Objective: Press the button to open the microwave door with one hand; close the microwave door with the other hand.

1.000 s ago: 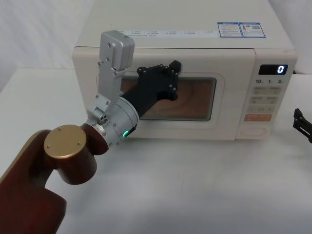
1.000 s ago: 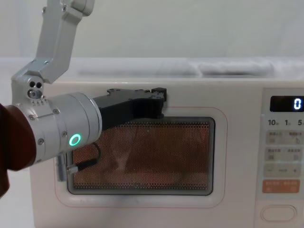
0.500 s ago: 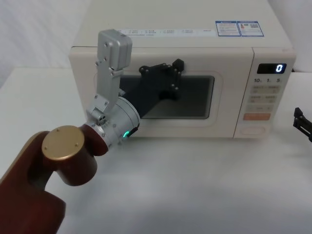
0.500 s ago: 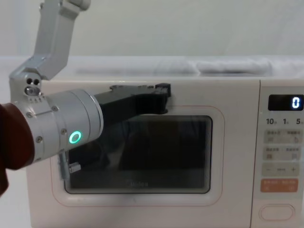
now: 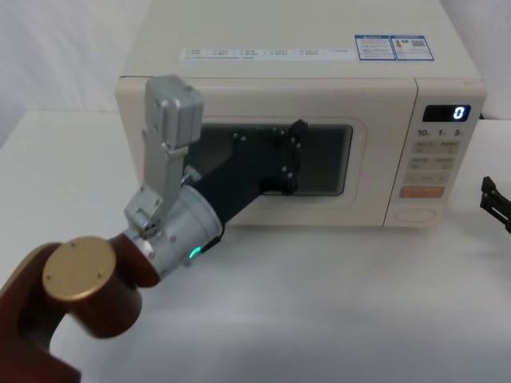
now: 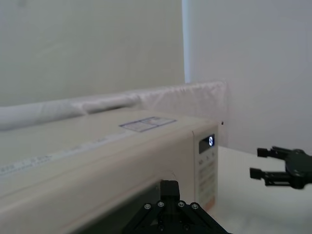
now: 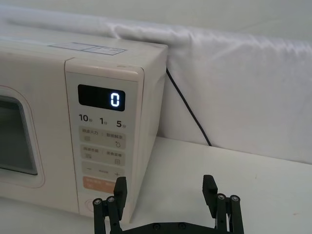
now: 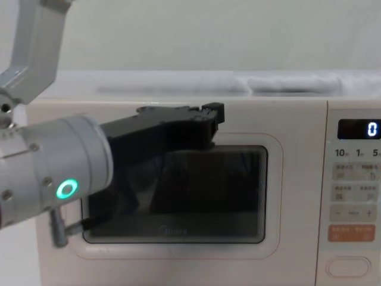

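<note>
while shut flush: large cream-white microwave door with dark rounded window. black angular left gripper before window's upper edge, finger state cannot tell. black right gripper parked beside keypad panel, fingers apart, empty.

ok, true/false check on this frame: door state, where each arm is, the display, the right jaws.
1. The microwave door sits flush with the front, shut. True.
2. The left gripper is at the keypad panel. False: it is in front of the door's dark window, near its upper edge.
3. The display reads 0. True.
4. The right gripper is pressing the button. False: it hangs off to the microwave's right, apart from the panel.
5. The right gripper's jaws are closed. False: they stand apart with nothing between them.
</note>
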`<action>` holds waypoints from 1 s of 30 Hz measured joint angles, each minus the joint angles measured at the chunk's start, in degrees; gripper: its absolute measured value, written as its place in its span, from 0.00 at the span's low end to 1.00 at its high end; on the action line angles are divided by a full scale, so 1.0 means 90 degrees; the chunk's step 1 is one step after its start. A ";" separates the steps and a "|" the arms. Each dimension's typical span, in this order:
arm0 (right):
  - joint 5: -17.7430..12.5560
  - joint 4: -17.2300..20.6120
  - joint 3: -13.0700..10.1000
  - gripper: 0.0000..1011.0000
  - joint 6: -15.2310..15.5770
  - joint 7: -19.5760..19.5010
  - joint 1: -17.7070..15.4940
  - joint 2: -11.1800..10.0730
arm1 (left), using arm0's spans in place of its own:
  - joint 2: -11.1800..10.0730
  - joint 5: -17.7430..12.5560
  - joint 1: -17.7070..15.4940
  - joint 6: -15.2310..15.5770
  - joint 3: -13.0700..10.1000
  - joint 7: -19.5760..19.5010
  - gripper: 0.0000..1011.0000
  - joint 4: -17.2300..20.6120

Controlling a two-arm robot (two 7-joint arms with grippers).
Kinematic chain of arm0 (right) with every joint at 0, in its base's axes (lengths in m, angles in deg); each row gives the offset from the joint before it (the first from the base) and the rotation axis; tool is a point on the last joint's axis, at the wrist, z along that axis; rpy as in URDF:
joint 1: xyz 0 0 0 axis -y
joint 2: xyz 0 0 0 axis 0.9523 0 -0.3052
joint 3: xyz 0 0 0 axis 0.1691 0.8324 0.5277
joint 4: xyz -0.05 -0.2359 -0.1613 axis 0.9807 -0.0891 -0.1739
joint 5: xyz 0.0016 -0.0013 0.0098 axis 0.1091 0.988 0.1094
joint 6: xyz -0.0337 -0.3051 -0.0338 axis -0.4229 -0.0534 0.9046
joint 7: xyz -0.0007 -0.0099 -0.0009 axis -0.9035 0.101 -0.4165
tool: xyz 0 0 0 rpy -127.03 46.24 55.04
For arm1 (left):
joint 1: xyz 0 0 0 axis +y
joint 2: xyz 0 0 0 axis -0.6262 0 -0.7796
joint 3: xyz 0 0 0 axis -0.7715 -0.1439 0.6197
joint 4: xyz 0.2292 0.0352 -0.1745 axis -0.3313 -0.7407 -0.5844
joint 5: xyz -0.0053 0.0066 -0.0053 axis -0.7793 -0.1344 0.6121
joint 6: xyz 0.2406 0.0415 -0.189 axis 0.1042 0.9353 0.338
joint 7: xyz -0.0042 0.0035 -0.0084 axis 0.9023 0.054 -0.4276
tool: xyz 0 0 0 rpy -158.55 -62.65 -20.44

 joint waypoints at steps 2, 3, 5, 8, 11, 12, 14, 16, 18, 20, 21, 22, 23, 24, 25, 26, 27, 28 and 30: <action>0.0000 0.0000 0.0000 0.99 0.0000 0.0000 0.0000 0.0000 | -0.0059 0.0014 0.0091 -0.0010 0.0018 0.0016 0.00 0.0078; 0.0000 0.0000 0.0000 0.99 0.0000 0.0000 0.0000 0.0000 | -0.0114 0.0034 0.0205 -0.0019 0.0048 0.0049 0.00 0.0167; 0.0000 0.0000 0.0000 0.99 0.0000 0.0000 0.0000 0.0000 | -0.0188 0.0067 0.0373 -0.0036 0.0107 0.0111 0.00 0.0292; 0.0000 0.0000 0.0000 0.99 0.0000 0.0000 0.0000 0.0000 | -0.0263 0.0088 0.0546 -0.0054 0.0171 0.0173 0.00 0.0408; 0.0000 0.0000 0.0000 0.99 0.0000 0.0000 0.0000 0.0000 | -0.0341 0.0115 0.0749 -0.0088 0.0279 0.0251 0.00 0.0531; 0.0000 0.0000 0.0000 0.99 0.0000 0.0000 0.0000 0.0000 | -0.0359 0.0121 0.0803 -0.0095 0.0311 0.0269 0.00 0.0556; 0.0000 0.0000 0.0000 0.99 0.0000 0.0000 0.0000 0.0000 | -0.0403 0.0137 0.0940 -0.0123 0.0406 0.0333 0.00 0.0627; 0.0000 0.0000 0.0000 0.99 0.0000 0.0000 0.0000 0.0000 | -0.0427 0.0143 0.1045 -0.0142 0.0471 0.0389 0.00 0.0671; 0.0000 0.0000 0.0000 0.99 0.0000 0.0000 0.0000 0.0000 | -0.0446 0.0143 0.1210 -0.0178 0.0581 0.0484 0.00 0.0725; 0.0000 0.0000 0.0000 0.99 0.0000 0.0000 0.0000 0.0000 | -0.0455 0.0139 0.1397 -0.0232 0.0700 0.0588 0.00 0.0761; 0.0000 0.0000 0.0000 0.99 0.0000 0.0000 0.0000 0.0000 | -0.0455 0.0133 0.1464 -0.0246 0.0746 0.0628 0.00 0.0768; -0.0001 0.0001 0.0000 0.99 0.0000 0.0000 0.0000 0.0000 | -0.0449 0.0115 0.1600 -0.0293 0.0844 0.0722 0.00 0.0786; 0.0000 0.0000 0.0000 0.99 0.0000 0.0000 0.0000 0.0000 | -0.0443 0.0101 0.1652 -0.0314 0.0888 0.0759 0.00 0.0790; 0.0000 0.0000 0.0000 0.99 0.0000 0.0000 0.0000 0.0000 | -0.0433 0.0074 0.1723 -0.0351 0.0942 0.0813 0.00 0.0798; 0.0000 0.0000 0.0000 0.99 0.0000 0.0000 0.0000 0.0000 | -0.0420 0.0040 0.1792 -0.0393 0.0997 0.0877 0.00 0.0803; 0.0000 0.0000 0.0000 0.99 0.0000 0.0000 0.0000 0.0000 | -0.0381 -0.0017 0.1935 -0.0478 0.1119 0.1003 0.00 0.0807; 0.0000 0.0000 0.0000 0.99 0.0000 0.0000 0.0000 0.0000 | -0.0358 -0.0049 0.2004 -0.0526 0.1175 0.1070 0.00 0.0808; 0.0000 0.0000 0.0000 0.99 0.0000 0.0000 0.0000 0.0000 | -0.0332 -0.0075 0.2071 -0.0566 0.1226 0.1129 0.00 0.0808; 0.0000 0.0000 0.0000 0.99 0.0000 0.0000 0.0000 0.0000 | -0.0262 -0.0140 0.2239 -0.0690 0.1412 0.1298 0.00 0.0808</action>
